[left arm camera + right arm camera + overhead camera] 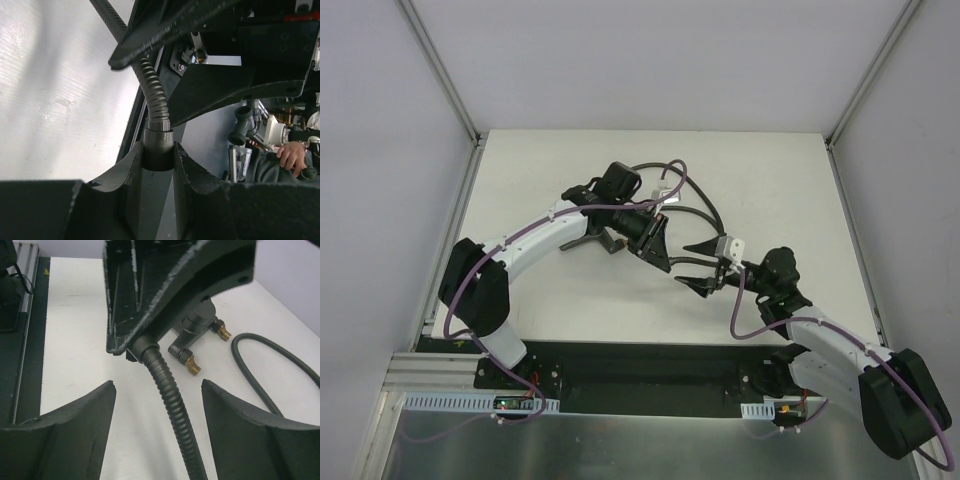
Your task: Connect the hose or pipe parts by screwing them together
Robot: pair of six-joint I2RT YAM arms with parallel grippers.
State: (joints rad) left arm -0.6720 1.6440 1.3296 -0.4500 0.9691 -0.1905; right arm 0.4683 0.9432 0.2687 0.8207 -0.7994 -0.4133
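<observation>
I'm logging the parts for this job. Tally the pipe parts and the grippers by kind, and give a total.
Flexible hose: 1
T-shaped fitting: 1
Grippers: 2 (left gripper, right gripper)
Total: 4

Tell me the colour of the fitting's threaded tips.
Brass-coloured; the right wrist view shows the tips best.

1. The left claw (158, 156) pinched the smooth end connector (159, 139) between its fingertips, one finger touching each side.
2. The ribbed hose (154, 97) rose from that connector, away from the claw, bending left.
3. The white bench (60, 100) lay left of the claw.
</observation>
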